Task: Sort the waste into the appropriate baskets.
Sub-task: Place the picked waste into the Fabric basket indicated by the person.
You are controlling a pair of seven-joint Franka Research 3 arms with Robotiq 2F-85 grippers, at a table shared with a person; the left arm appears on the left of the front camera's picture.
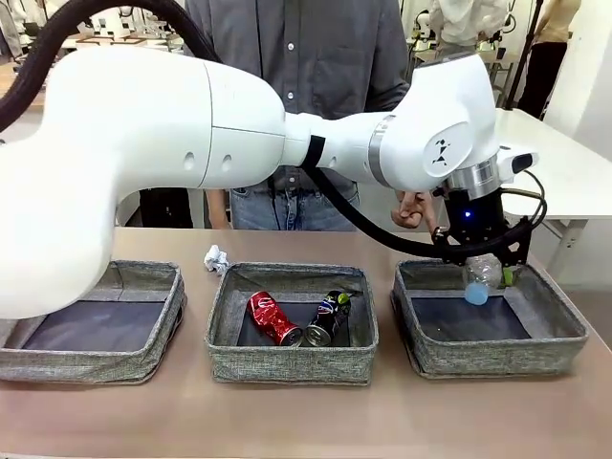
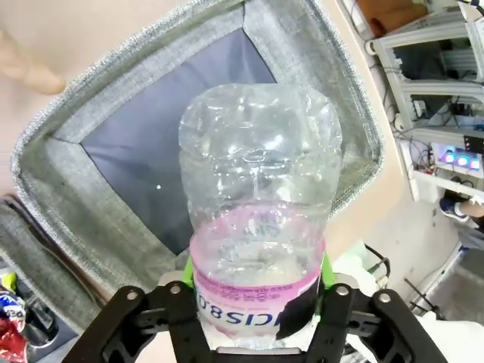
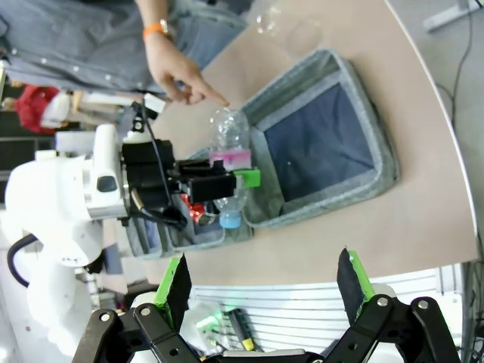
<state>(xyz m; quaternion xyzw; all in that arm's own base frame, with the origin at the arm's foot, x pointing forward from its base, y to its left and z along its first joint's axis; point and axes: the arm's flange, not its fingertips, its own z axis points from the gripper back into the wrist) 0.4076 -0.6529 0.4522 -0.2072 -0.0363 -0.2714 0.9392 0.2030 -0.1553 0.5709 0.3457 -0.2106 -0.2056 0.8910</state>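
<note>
My left gripper (image 1: 485,256) hangs over the right basket (image 1: 555,325), reaching in from the left. Its jaws stand wide, and the clear plastic bottle (image 1: 481,275) still sits between the green pads, blue cap down. The left wrist view looks along the bottle (image 2: 257,197) into that basket (image 2: 68,151). The middle basket (image 1: 222,330) holds a crushed red can (image 1: 273,317) and a crushed dark can (image 1: 325,320). Crumpled white paper (image 1: 216,258) lies on the table behind it. My right gripper (image 3: 265,283) is open and holds nothing, high above the table's edge.
The left basket (image 1: 143,359) has nothing in it. A person stands at the far side, one hand (image 1: 413,208) pointing down beside the right basket. A clear plastic cup (image 3: 291,30) lies on the table beyond that basket.
</note>
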